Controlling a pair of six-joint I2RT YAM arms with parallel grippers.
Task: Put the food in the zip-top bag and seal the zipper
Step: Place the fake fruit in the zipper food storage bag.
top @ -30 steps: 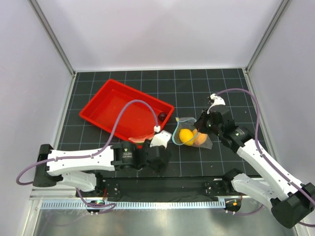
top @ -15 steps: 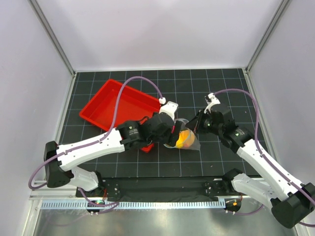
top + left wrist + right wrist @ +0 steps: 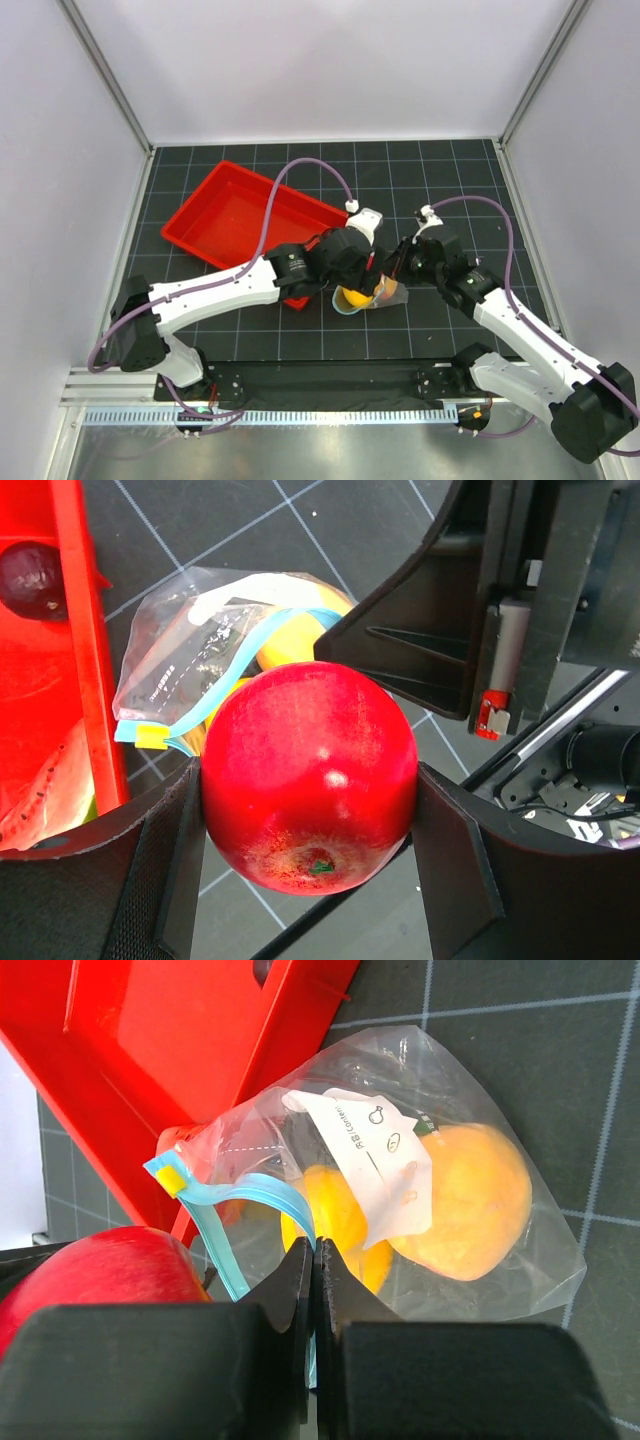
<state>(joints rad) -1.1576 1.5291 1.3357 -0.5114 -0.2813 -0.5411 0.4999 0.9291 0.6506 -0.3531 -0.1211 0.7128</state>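
Squeezing the slick-looking, rigid red apple [image 3: 310, 770] across its middle, the left gripper [image 3: 310, 855] holds it near the floppy zip-top bag [image 3: 400, 1070] (probably light, crinkly), whose zipper [image 3: 262, 1192] the right gripper [image 3: 315, 1290] pinches.

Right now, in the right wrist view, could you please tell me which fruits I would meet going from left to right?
red apple → yellow lemon → orange ball
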